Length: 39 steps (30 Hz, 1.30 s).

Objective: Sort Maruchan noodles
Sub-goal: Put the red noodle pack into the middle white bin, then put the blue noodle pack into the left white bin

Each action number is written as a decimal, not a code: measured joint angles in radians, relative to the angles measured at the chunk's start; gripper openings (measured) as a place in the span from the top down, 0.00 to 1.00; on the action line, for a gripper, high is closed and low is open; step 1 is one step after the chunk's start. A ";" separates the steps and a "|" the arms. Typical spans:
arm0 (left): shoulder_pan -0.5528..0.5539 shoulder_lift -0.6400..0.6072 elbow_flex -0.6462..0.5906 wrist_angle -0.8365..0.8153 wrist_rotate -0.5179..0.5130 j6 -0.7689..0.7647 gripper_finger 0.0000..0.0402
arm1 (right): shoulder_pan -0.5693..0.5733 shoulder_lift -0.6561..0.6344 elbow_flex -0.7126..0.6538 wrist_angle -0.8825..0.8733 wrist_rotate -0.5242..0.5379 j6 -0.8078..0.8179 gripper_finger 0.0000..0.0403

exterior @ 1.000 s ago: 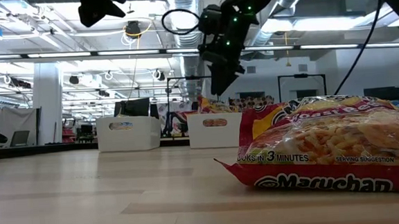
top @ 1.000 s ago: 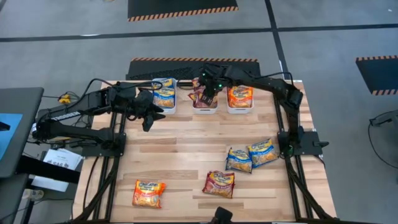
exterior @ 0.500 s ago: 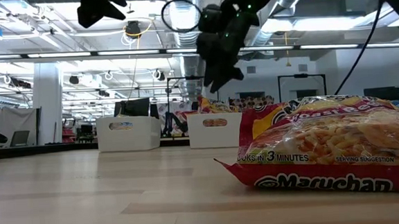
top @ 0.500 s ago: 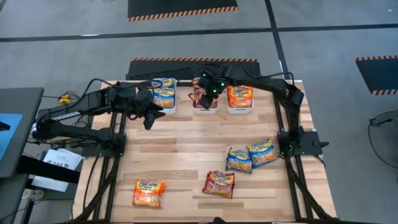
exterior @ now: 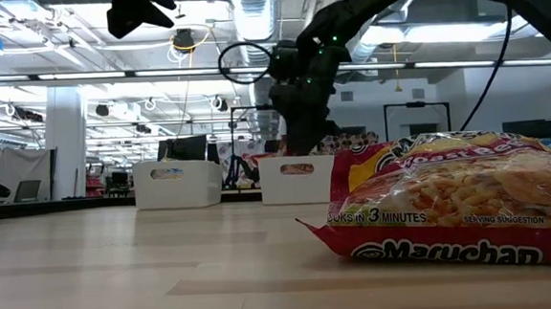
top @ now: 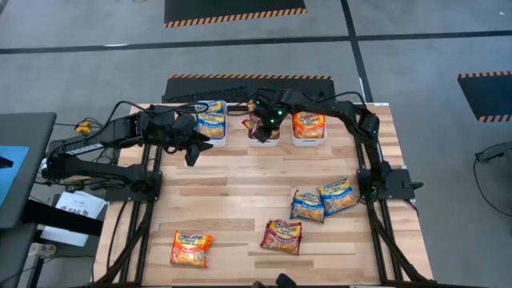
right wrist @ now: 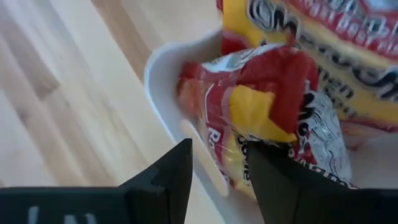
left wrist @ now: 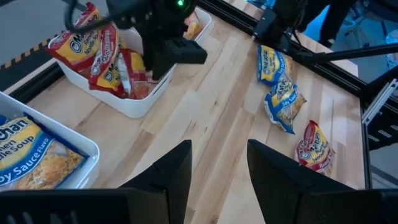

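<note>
Right gripper [top: 270, 122] hangs over the middle bin [top: 264, 142] of the three white bins at the far edge of the table [top: 232, 208]. In the right wrist view its two dark fingers [right wrist: 165, 180] stand apart with nothing between them, and a maroon packet [right wrist: 267, 124] lies just beyond them against the bin's near wall, so this reads as a move down toward that packet, already resting among others of its colour. The bins appear to go by colour: blue packets [top: 210, 120] fill the left bin [top: 217, 141], maroon the middle one, orange packets [top: 309, 124] the right bin [top: 309, 142]. The left gripper [top: 192, 150] waits above the boards just in front of the left bin, its fingers [left wrist: 165, 180] parted and empty, placed, it seems, so as not to cross the other arm. Four packets lie loose on the near half of the table: two blue ones [top: 324, 200] side by side toward the right, a maroon one [top: 282, 236] in front of them, and an orange one [top: 190, 248] well apart on the left. The blue ones touch, but the other two sit flat and clear of their neighbours, which should leave room for a top-down pinch, though the glossy wrap may slip.
</note>
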 joint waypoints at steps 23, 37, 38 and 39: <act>0.000 0.000 0.000 -0.001 -0.044 0.003 0.65 | -0.024 0.044 0.001 0.172 0.124 -0.046 0.56; 0.000 0.000 0.000 -0.003 -0.045 0.030 0.65 | 0.003 -0.052 0.001 0.133 0.096 -0.081 0.56; 0.000 0.000 0.000 -0.003 -0.045 0.031 0.65 | 0.002 -0.066 0.001 0.127 0.096 -0.080 0.56; 0.000 0.000 0.000 -0.004 -0.045 0.030 0.65 | 0.001 -0.082 0.001 0.122 0.095 -0.080 0.56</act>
